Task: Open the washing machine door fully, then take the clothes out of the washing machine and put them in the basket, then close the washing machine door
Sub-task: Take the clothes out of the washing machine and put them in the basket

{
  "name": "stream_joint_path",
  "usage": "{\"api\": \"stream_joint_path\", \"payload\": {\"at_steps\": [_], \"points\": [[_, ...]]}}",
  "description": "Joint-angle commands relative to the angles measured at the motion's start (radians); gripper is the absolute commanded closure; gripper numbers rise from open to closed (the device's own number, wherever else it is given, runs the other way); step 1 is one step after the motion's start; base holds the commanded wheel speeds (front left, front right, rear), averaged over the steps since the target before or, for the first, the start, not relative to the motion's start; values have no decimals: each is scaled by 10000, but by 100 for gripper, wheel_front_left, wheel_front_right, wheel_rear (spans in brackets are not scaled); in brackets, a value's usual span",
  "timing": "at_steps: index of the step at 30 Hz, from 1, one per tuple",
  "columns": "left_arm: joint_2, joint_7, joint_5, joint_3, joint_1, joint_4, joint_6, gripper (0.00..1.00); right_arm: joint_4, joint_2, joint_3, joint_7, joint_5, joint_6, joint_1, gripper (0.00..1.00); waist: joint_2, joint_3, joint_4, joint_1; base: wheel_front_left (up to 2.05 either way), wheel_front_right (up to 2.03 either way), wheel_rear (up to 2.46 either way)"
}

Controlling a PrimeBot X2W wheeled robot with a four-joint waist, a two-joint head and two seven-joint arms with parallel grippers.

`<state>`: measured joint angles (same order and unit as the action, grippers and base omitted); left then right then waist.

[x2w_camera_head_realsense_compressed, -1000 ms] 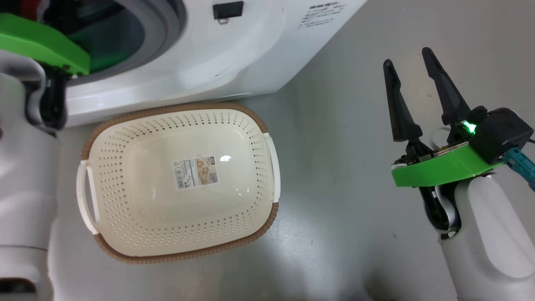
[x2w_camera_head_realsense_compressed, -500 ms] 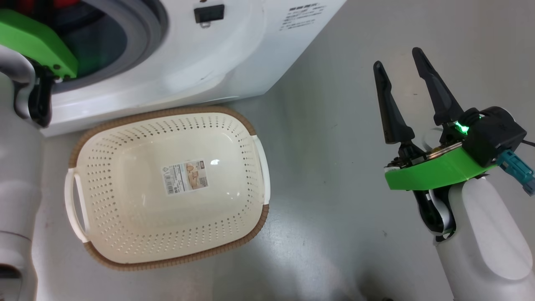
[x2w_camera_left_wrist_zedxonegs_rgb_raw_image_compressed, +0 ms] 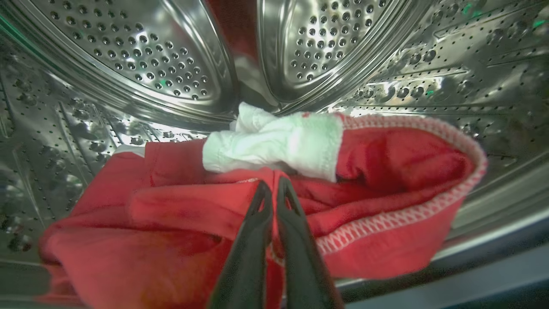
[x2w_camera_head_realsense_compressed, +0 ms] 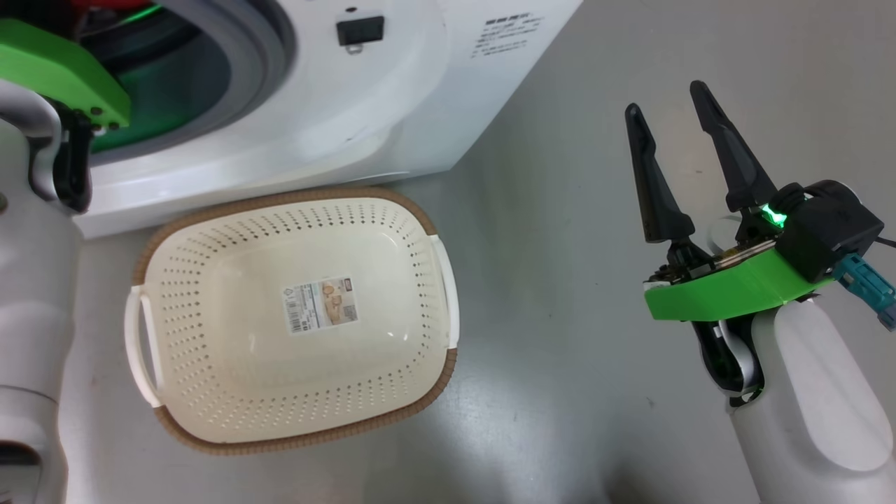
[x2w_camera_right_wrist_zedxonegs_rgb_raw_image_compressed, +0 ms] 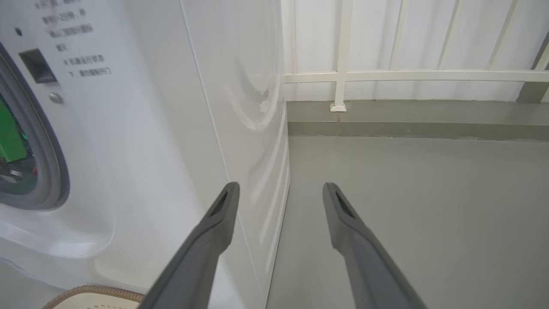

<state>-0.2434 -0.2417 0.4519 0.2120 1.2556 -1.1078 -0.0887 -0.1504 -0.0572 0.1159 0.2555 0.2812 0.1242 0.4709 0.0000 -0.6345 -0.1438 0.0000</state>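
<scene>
Clothes in washing machine, seemingly pinched by left gripper; basket alongside.

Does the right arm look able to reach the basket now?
Probably yes. The basket stands on the floor with nothing over it, and only floor lies between it and the open right gripper. The left arm is away, in the washer.

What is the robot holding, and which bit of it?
The left gripper is shut on the clothes inside the washing machine, pinching a red fold just below the white patch. The right gripper is open and empty.
</scene>
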Motion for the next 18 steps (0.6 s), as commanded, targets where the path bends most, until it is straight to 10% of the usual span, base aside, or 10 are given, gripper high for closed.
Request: {"api": "stream_joint_path", "payload": {"at_steps": [1,18], "points": [[-439,-123,50,-200,-102,289,59,100,250,69,161,63,-19,65,-366,0,0,81,85,0,0,0,0],[-217,-199,42,-1235,-2452,3217,90,100,20,-74,178,63,13,65,-640,0,0,1008,819,0,0,0,0]]}}
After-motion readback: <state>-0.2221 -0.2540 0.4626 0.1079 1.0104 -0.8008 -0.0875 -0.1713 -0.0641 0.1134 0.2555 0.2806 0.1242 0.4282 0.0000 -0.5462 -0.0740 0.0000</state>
